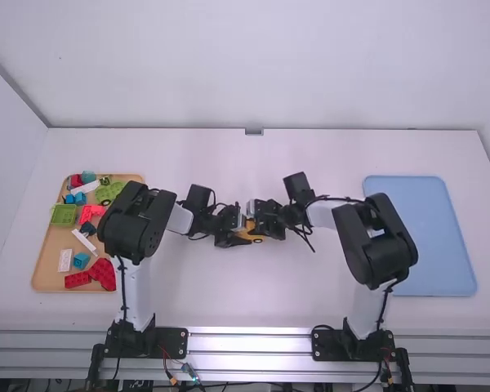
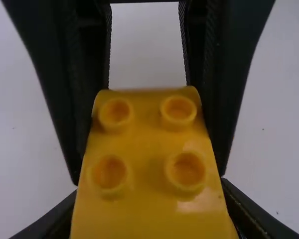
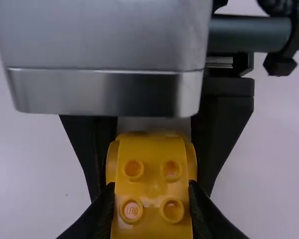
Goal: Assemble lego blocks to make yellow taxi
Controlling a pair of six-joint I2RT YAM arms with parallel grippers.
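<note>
And here we are, mid-table: L gripper (image 1: 239,229) and R gripper (image 1: 264,226) face to face, w/ the yellow taxi block (image 2: 147,149) right btwn them. L has its fingers clamped on the sides; R's pinching it too, fingertips snug on both flanks. Four studs show in each wrist view; poss. more than one yellow pc. there, tho it's too crowded to be sure. Over on the L side, the tan tray (image 1: 42,273) holds red, green, blue & white blocks; the blue tray (image 1: 429,237) sits on the R.
</note>
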